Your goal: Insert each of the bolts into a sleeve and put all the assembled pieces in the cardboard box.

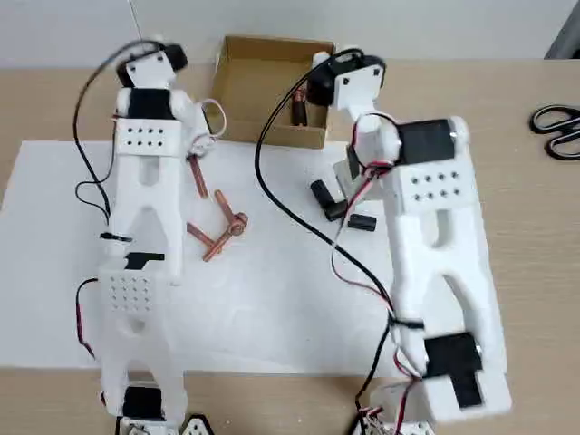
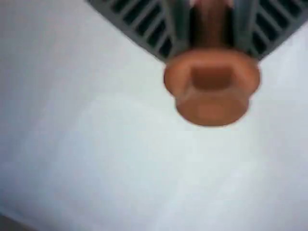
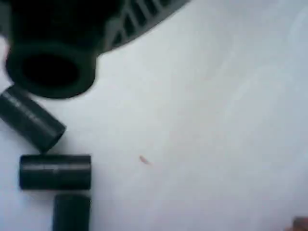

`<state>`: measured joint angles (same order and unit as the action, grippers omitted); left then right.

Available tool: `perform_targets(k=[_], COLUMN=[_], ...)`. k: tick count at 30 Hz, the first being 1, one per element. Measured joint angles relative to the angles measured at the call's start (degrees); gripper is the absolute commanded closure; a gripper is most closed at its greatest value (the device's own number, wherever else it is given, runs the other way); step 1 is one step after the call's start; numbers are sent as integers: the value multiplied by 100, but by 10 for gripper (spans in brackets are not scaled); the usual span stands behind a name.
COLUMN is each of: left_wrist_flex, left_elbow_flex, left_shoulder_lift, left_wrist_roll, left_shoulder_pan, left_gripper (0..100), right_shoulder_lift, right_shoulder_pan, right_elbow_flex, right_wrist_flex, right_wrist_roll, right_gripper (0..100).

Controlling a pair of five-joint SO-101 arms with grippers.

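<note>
Left claw: you have it clamped on a bolt; the head sticks out past the fingers, over the paper.
Right claw: it is clamped on a sleeve, whose open end faces the wrist camera.
Loose sleeves: three lie on the paper, just beside the right claw.
Loose bolts: a few lie crossed on the paper, near the left arm.
Box: it stands on the worktop at the far edge of the paper, between the two claws; you can see one copper and dark piece inside.
Scissors: on the worktop, well apart from the arms.
</note>
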<state>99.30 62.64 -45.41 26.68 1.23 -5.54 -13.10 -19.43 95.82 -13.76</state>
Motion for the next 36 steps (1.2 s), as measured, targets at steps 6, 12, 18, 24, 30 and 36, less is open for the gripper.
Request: perform_targets(k=[6,12,18,24,30,36], left_wrist_flex=[9,9,9,-202,-1125,-2532], left_elbow_flex=[88,-492,-1996,-3657,-5530,-7719], left_shoulder_lift=[738,2347,4404,6101,7490,8905], left_wrist_roll=[-105,-141,-633,-677,-677,-677], left_shoulder_pan=[-9,-53,-703,-1081,-1222,-1688], left_gripper=[995,995,995,995,995,995], right_shoulder_lift=[-1451,-3385,-5116,-6198,-7147,-8352], right_shoulder_pan=[0,0,0,9,26,-62], right_elbow_flex=[0,220,1767,4202,6980,8879], right_wrist_flex=[0,0,0,-809,-2892,-4281], right_wrist_roll=[0,0,0,18,686,1591], right_gripper=[995,995,995,995,995,995])
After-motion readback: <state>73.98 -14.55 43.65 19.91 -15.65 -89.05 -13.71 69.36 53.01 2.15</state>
